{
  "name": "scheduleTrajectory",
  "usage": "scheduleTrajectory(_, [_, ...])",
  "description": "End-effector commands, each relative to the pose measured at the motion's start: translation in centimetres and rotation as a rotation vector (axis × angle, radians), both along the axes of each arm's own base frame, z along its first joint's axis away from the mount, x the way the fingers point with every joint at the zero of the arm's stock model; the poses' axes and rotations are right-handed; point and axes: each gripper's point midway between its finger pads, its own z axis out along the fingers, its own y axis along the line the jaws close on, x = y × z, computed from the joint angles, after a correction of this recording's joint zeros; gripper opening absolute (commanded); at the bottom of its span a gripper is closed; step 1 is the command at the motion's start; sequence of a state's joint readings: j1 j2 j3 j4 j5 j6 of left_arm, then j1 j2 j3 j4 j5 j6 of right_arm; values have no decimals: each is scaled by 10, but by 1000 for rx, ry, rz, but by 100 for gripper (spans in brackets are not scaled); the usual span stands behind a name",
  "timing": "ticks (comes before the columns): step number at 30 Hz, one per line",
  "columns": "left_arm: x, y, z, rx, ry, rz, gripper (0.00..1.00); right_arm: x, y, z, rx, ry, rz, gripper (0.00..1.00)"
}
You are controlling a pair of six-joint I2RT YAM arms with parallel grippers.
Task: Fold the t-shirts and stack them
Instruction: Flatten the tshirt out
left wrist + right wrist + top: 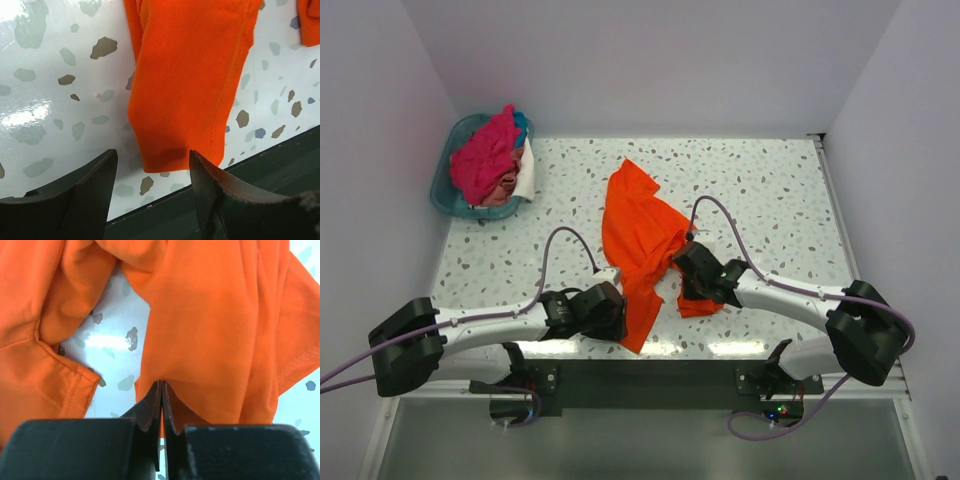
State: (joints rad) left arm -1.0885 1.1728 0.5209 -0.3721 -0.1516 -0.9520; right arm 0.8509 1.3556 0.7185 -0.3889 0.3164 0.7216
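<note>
My right pincer (162, 386) is pinched shut on a fold of the crumpled bright orange cloth t-shirt (638, 235) at centre frame, I judge so as to drag it flat. My left pincer (152, 156) is spread at the shirt's lower hem, placed to bite. The white speckled table (770, 190) is glossy. A heap of pink, blue and white shirts (485, 165) fills the teal plastic basket (448, 192) at upper left. Pale lilac walls (670, 60) close us in.

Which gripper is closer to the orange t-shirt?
Right. The right gripper is shut on the orange t-shirt; the left gripper is open, just short of its near end.
</note>
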Motion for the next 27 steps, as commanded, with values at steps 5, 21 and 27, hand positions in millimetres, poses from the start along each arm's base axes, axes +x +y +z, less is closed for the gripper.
scheduleTrajectory(5, [2, -7, -5, -25, -5, 16, 54, 11, -1, 19, -4, -62, -26, 11])
scheduleTrajectory(21, [4, -2, -6, -11, -11, 32, 32, 9, 21, 9, -42, -39, 14, 52])
scheduleTrajectory(27, [6, -2, -2, -14, -25, 37, 27, 9, 8, 2, -96, -45, -19, 30])
